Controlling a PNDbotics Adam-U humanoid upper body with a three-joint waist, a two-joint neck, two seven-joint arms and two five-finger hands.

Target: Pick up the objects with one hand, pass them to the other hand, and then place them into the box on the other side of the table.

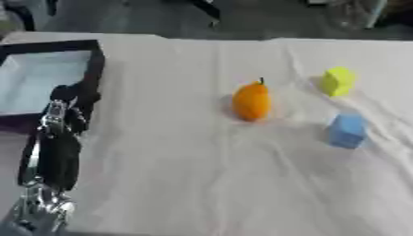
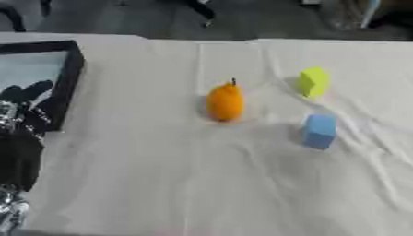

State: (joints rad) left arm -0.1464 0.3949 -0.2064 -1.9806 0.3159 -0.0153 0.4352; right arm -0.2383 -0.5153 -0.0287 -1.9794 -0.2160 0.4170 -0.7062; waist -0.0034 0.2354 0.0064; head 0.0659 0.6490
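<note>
Nearest, the left hand (image 1: 71, 99) hangs over the black box's (image 1: 95, 69) near edge, its finger state unclear. Orange fruit (image 1: 251, 102), yellow block (image 1: 337, 81) and blue block (image 1: 348, 131) lie well right of it on the tabletop (image 1: 202, 184).

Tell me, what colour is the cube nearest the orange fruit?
Blue; the cube shows best in the left eye view.

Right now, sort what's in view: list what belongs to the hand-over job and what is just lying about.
Job:
- orange fruit
- yellow block
- blue block
- black-rimmed box, table's left side
- left hand, beside the box

Lying about:
- white tablecloth
- dark furniture legs beyond the table
</note>
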